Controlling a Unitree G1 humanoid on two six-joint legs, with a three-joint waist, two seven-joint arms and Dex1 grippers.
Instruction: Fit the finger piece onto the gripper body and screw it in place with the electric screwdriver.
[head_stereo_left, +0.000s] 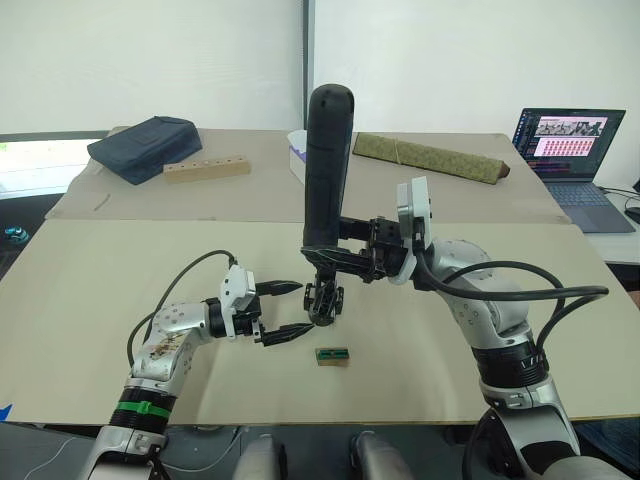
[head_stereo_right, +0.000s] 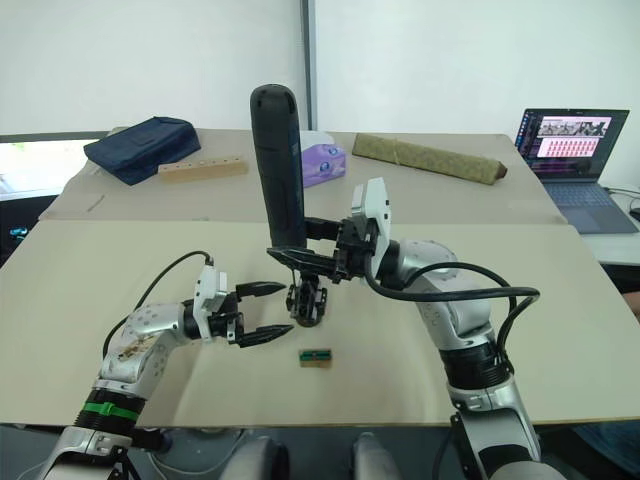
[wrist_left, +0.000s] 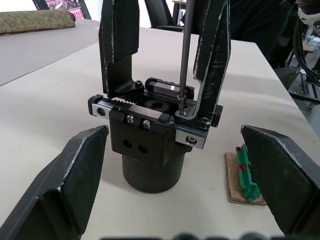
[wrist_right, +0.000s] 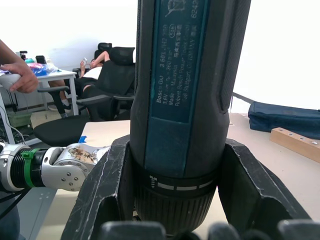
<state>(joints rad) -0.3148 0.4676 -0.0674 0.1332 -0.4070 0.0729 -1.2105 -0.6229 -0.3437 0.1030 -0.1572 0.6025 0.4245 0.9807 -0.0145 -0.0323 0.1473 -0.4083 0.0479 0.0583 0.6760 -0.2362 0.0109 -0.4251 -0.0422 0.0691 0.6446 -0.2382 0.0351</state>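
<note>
Nearest, left claw (head_stereo_left: 285, 310) spread empty beside one gripper body (wrist_left: 150, 145) standing mid-surface (head_stereo_left: 120, 260), two fingers upright, finger piece (wrist_left: 212, 55) apparently fitted. One green connector block (head_stereo_left: 332, 355) alongside. Right claw (head_stereo_left: 350, 250) clenched around one electric screwdriver (head_stereo_left: 327, 170), bit planted on a bracket screw. Judged mid-screwing; next, steady downward pressure, bit kept vertical. Beyond: one olive mat (head_stereo_left: 430, 157), one laptop (head_stereo_left: 570, 150).

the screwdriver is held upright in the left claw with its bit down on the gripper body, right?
Not quite: the right claw holds the screwdriver, as the left eye view shows. The rest stands: it is upright with its bit down on the gripper body. The left claw is open beside the body.
</note>
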